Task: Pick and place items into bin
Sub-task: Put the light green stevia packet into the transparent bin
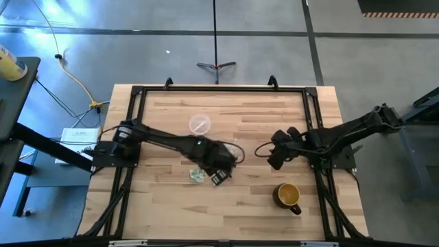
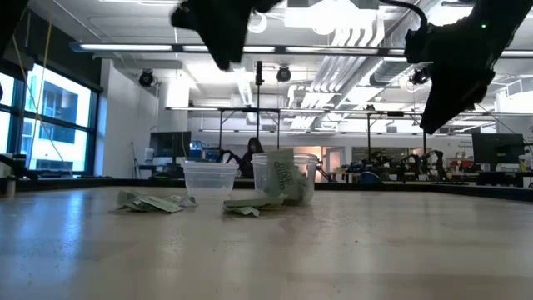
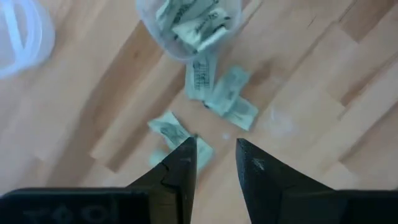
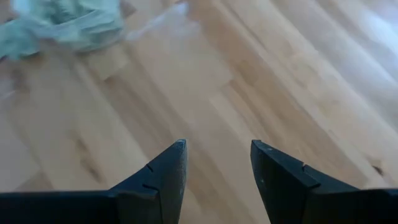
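The bin is a clear plastic cup (image 3: 186,28) holding several pale green and white wrappers; it stands upright on the table (image 2: 287,177). A few loose wrappers (image 3: 231,104) lie flat on the wood just beside it, and they also show in the high view (image 1: 197,175). My left gripper (image 3: 214,150) is open and hovers above these loose wrappers, touching none (image 1: 219,175). My right gripper (image 4: 217,149) is open and waits above bare wood to the cup's right (image 1: 277,159). In the right wrist view the wrappers (image 4: 62,25) show far off.
A short clear round tub stands farther back on the table, left of the cup (image 2: 208,179). The mustard-yellow mug (image 1: 288,195) stands near the right front. More wrappers (image 2: 150,202) lie left of the tub in the low view.
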